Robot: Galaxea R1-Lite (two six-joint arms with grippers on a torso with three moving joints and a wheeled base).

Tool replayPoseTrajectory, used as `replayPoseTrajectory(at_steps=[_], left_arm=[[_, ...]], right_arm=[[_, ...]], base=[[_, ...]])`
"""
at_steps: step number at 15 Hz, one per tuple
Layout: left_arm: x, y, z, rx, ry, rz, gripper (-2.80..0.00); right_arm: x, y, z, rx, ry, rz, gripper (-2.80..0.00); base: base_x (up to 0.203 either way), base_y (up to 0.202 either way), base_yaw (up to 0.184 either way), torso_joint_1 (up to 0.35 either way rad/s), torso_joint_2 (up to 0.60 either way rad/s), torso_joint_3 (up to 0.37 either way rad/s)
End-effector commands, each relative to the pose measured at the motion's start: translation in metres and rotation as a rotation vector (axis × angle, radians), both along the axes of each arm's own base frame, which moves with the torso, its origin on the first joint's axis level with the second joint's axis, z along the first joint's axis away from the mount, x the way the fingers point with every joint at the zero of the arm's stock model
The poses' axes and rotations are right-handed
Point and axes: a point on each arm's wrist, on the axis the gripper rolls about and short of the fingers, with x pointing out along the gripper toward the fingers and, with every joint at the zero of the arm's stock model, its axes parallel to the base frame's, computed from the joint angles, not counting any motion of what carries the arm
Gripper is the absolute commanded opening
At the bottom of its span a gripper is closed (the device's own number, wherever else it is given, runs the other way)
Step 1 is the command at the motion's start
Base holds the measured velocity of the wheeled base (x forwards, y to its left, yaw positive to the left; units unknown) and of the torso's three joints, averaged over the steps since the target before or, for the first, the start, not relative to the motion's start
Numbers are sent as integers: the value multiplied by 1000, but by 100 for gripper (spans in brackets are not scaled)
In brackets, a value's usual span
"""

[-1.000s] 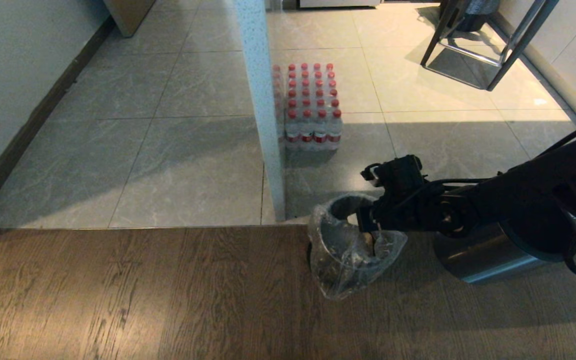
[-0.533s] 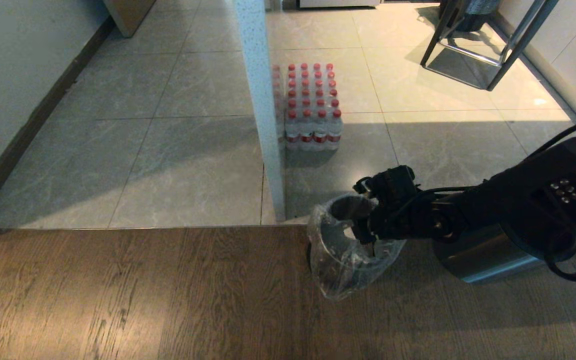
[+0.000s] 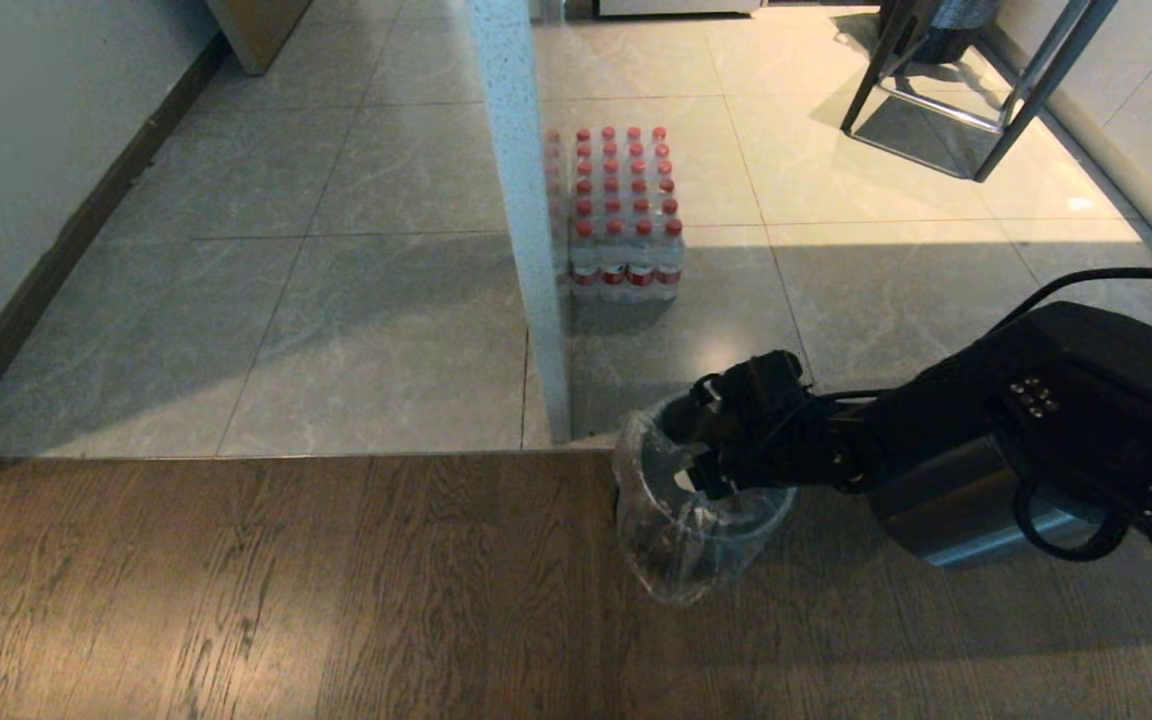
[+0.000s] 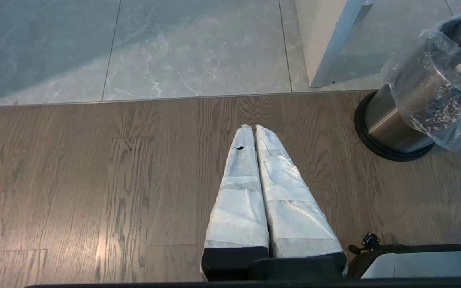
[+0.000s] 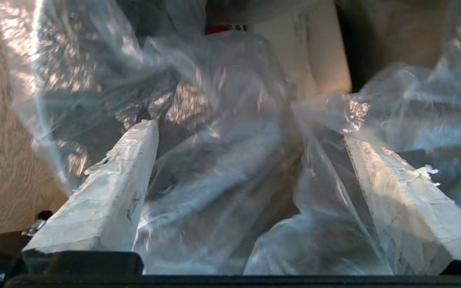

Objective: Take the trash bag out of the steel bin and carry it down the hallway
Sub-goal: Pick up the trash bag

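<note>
Head view: the bag (image 3: 681, 530) lines the bin (image 3: 726, 535) at the edge of the wood floor (image 3: 286, 590), its clear film draped over the rim and down the outside. The right gripper (image 3: 688, 462) reaches into the bin's mouth; its wrist view shows taped fingers (image 5: 108, 200) spread wide with crinkled film bunched between them, nothing pinched. By these pictures the job has barely begun: no grip is made, the bag is not lifted, and the carry along the tiled hallway (image 3: 336, 300) is all to come. The left gripper (image 4: 250, 130) hangs parked over the planks, tips together and empty, well apart from the bin. A pack of bottles (image 3: 621, 215) stands on the tiles behind a pale post (image 3: 526, 220).
</note>
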Motion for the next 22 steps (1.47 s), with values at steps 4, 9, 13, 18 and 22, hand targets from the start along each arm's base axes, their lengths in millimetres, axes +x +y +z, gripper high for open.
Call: replayPoseTrajectory(at_steps=[4,9,13,18,22], left_arm=[[0,0,0,0,0,0,-280],[0,0,0,0,0,0,-280],[0,0,0,0,0,0,-280],[0,0,0,0,0,0,-280],[0,0,0,0,0,0,-280]], right_arm=[[20,-2,-40,-11,47,-25,0],[41,-6,-56,18,42,-31,0],[45,-6,-62,22,41,-34,0],[46,-5,-57,35,32,-25,-280],[43,-6,-42,53,18,-38,-280]], base=[[0,0,0,0,0,0],[0,0,0,0,0,0],[0,0,0,0,0,0],[0,0,0,0,0,0],[0,0,0,0,0,0]])
